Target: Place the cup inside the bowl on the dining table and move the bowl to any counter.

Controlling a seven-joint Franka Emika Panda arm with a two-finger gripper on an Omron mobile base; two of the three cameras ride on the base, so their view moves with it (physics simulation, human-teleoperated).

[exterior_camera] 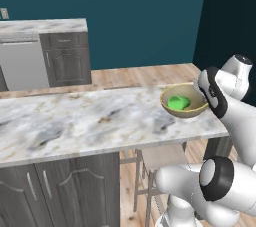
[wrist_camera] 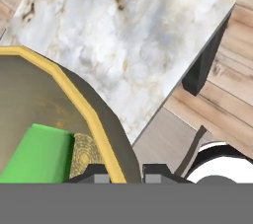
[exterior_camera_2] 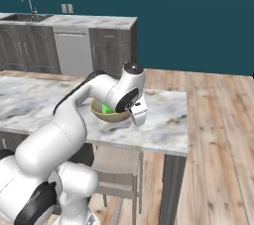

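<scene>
Gripper: the gripper (wrist_camera: 123, 171) sits at the bottom centre of the hand view, its two dark finger tips close together with the bowl's yellow rim between them; clamped on the rim, as best the frames show.
Held item: the bowl (wrist_camera: 59, 119) fills the left half of the hand view; in the left base view it (exterior_camera: 184, 102) lies right of centre, at the arm's wrist.
Contents: the cup (wrist_camera: 39, 154) lies on its side inside the bowl, lower left of the hand view; it shows as a green patch (exterior_camera: 178, 102) in the left base view.
Support: the dining table (exterior_camera: 75, 121) carries the bowl near its right end; whether the bowl is lifted clear of the marble cannot be told.
Destination: the counter (exterior_camera_2: 94, 21) runs along the teal wall, upper left of the right base view, well apart from the bowl.
Progress: judged half done. Cup is in the bowl; the bowl has not yet gone to a counter.
Remaining: lift, carry across, set down.
Risk: a rim grip may let the bowl tilt.
</scene>
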